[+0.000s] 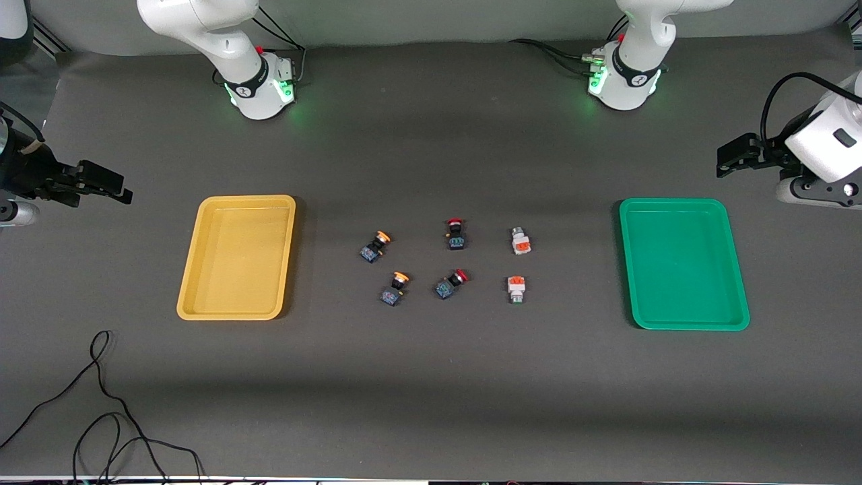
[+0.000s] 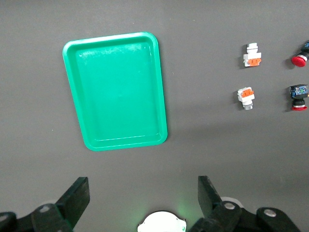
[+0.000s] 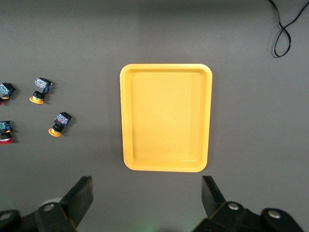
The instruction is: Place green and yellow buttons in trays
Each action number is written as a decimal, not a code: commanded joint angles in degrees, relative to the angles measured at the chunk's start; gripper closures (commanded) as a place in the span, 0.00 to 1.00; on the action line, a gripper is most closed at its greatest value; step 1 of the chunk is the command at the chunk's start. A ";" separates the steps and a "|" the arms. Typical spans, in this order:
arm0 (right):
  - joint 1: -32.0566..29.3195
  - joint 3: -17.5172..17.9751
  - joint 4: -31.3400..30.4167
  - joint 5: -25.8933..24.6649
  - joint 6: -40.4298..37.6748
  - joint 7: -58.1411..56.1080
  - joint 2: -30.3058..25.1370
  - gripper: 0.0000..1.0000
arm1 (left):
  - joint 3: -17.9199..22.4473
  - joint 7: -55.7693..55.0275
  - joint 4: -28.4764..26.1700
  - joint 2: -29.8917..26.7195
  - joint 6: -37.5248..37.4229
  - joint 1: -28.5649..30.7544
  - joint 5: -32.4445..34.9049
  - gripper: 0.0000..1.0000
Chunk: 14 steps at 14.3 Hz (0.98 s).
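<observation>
Plainly nothing had been picked: both grippers, left gripper (image 1: 724, 162) and right gripper (image 1: 124, 188), hung wide open and empty outside the green tray (image 1: 683, 263) and yellow tray (image 1: 237, 256). Between the trays lay the yellow buttons (image 1: 375, 246) and green buttons (image 1: 520, 241), with red switches (image 1: 456, 234) close enough to be grabbed by mistake.

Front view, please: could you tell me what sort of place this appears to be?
Probably a robotics lab bench: two arm bases bolted to a dark-covered table, a yellow tray and green tray laid out symmetrically, loose cable trailing.

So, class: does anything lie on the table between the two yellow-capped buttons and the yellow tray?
Nothing visible does. Only bare table separates the yellow-capped buttons from the yellow tray; the red-capped switches lie toward the green tray.
</observation>
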 commanded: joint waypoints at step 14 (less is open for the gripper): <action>4.09 0.73 1.31 0.90 -4.85 8.04 0.96 0.00 | -0.33 -1.43 -6.55 -1.63 5.65 -1.98 -0.80 0.00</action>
